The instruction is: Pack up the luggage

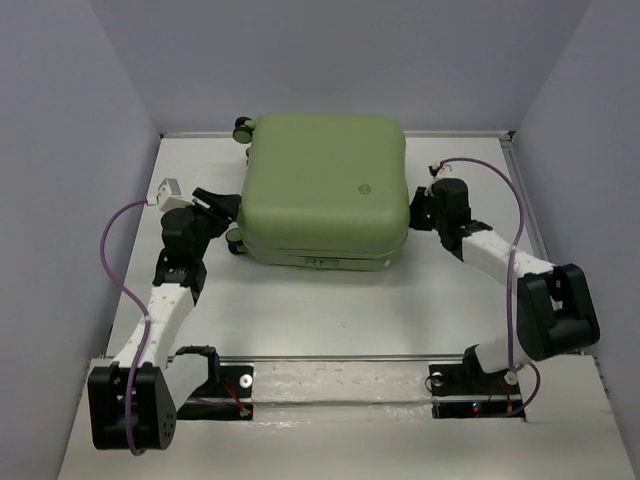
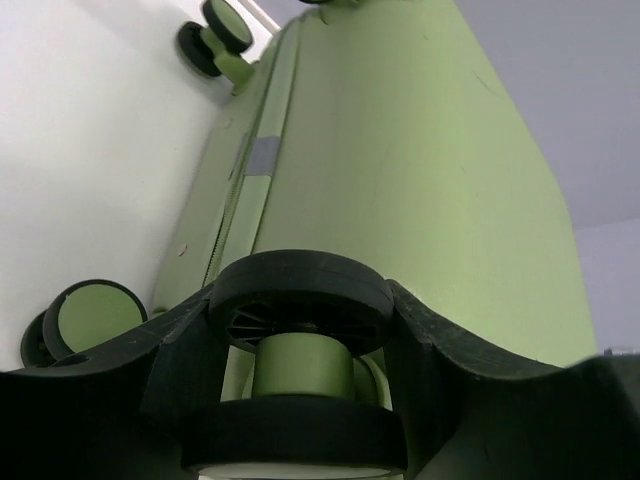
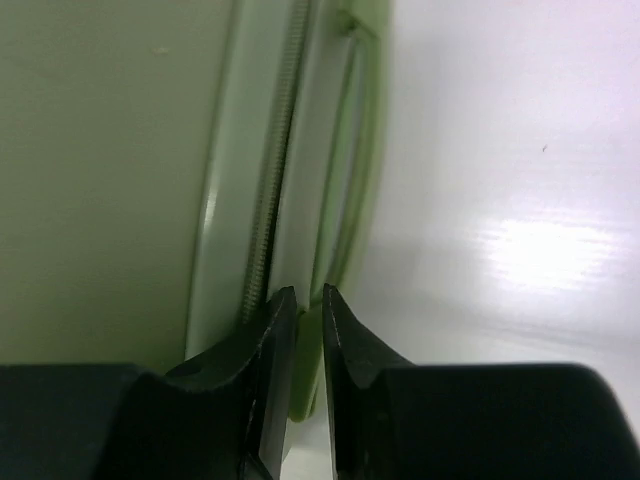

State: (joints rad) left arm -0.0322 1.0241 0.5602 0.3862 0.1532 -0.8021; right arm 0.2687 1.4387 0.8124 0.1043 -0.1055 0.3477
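The luggage is a pale green hard-shell suitcase lying flat and closed at the middle back of the table, its round emblem facing up. My left gripper is at its left side. In the left wrist view the fingers sit on either side of a green-and-black caster wheel and touch it. My right gripper is at the luggage's right side. In the right wrist view its jaws are nearly closed on the thin green side handle, next to the zipper.
Other caster wheels stick out at the back left corner and show in the left wrist view. Grey walls enclose the white table on three sides. A metal rail with the arm bases runs along the near edge.
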